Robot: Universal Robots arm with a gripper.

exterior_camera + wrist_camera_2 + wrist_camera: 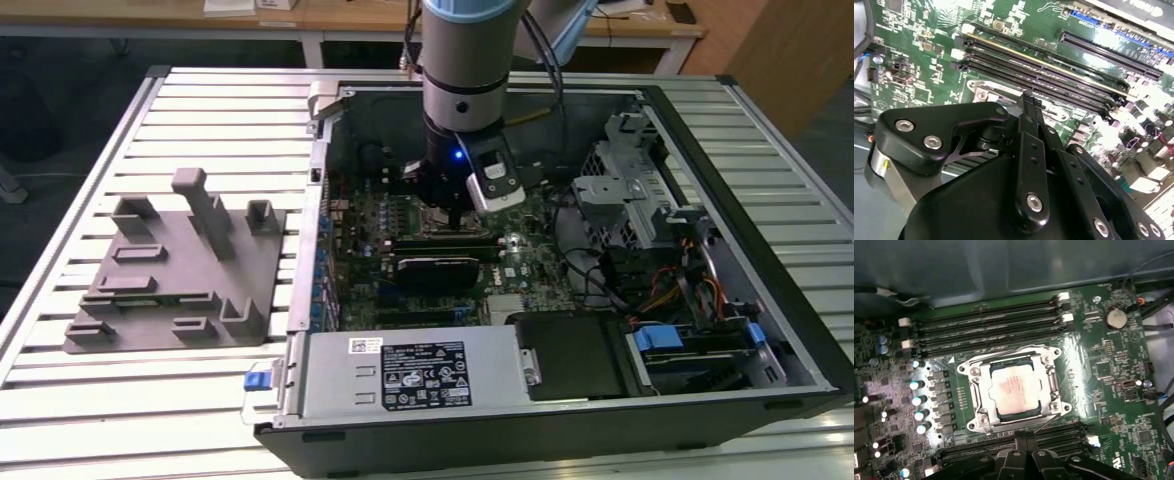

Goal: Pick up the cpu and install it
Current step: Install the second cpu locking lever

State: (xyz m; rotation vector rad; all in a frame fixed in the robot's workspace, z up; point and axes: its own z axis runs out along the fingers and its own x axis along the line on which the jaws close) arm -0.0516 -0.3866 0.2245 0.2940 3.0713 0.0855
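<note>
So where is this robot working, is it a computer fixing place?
Probably a workshop or lab bench. An open computer case lies on a slatted metal table, the robot's gripper is over its motherboard, and the cpu sits in its socket.

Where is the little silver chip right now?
In the first wrist view, the silver chip sits in the metal socket frame on the green board, between two groups of long black slots, inside the computer case.

Work surface: ribbed metal table of pale slats, running across the exterior view. Behind it, wooden desks with white legs; a white box sits on one. Brown wooden panel at the exterior view's right. Dark floor at the exterior view's left. Lighting even, bright glare on the near slats.
</note>
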